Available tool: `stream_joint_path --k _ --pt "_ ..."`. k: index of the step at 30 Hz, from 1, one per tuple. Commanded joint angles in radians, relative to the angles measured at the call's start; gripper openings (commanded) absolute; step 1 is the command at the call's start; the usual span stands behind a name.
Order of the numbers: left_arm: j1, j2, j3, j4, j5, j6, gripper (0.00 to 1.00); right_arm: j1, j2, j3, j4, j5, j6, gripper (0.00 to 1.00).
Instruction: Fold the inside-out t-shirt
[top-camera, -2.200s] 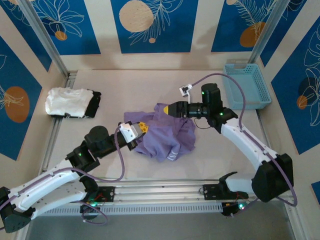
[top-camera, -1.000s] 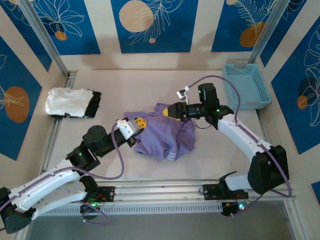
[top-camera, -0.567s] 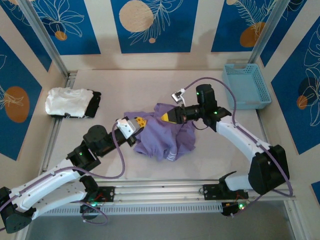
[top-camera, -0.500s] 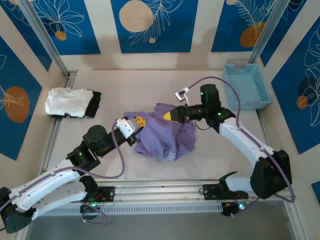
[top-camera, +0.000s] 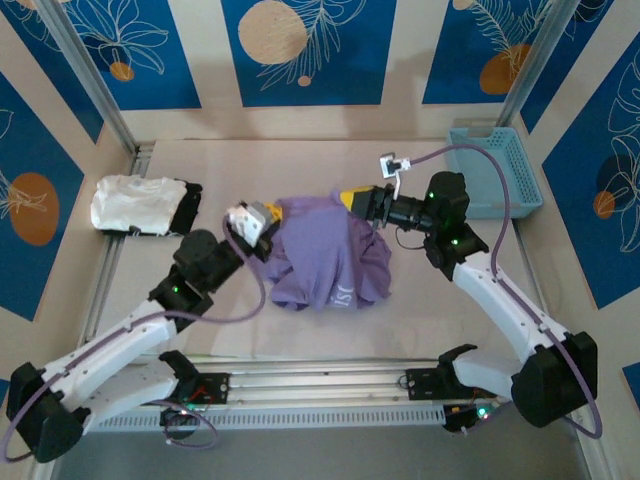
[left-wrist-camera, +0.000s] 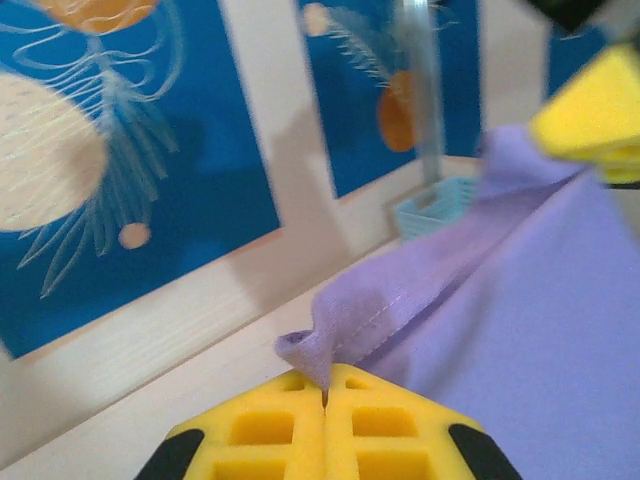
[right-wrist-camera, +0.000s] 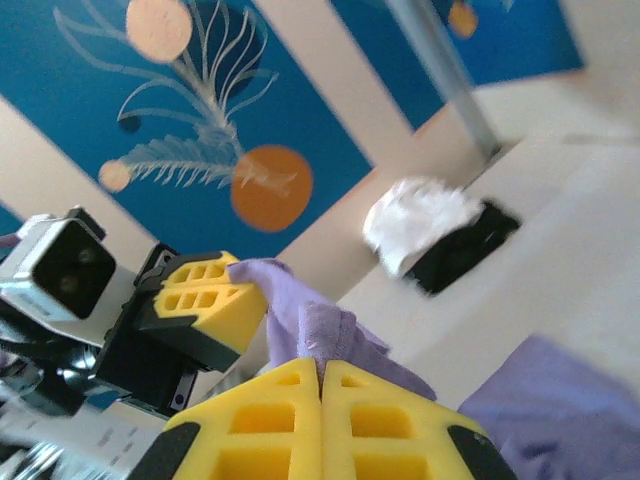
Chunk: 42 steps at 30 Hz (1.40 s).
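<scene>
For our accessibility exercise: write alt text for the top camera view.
The left gripper and right gripper each pinch the lavender t-shirt by its far edge. A white garment and black garment lie far left, a blue basket far right.

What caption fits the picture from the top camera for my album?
The left gripper and right gripper pinch the lavender t-shirt by its edge, stretching it between them above the table.

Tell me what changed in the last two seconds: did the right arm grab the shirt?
Yes. The right gripper closed on the far edge of the shirt. The left gripper was shut on it throughout. Both then moved toward the back wall and apart, so that edge now stretches between them. The folded white garment, the folded black garment and the blue basket stayed put.
</scene>
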Motion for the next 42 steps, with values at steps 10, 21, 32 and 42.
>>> stream_joint_path --k 10,21,32,42 --pt "0.121 -0.011 -0.091 0.241 0.287 -0.123 0.00 -0.036 -0.092 -0.208 0.345 0.151 -0.170 0.00" --pt "-0.061 -0.011 -0.468 0.282 0.293 -0.154 0.00 0.031 -0.233 -0.637 0.279 0.223 -0.171 0.00" --pt "-0.199 -0.010 -0.597 0.208 0.233 -0.164 0.00 0.256 -0.614 -0.854 -0.158 0.613 -0.011 0.00" --pt "-0.225 0.066 -0.584 0.239 0.258 -0.105 0.00 0.310 -0.698 -0.806 -0.398 0.647 0.021 0.40"
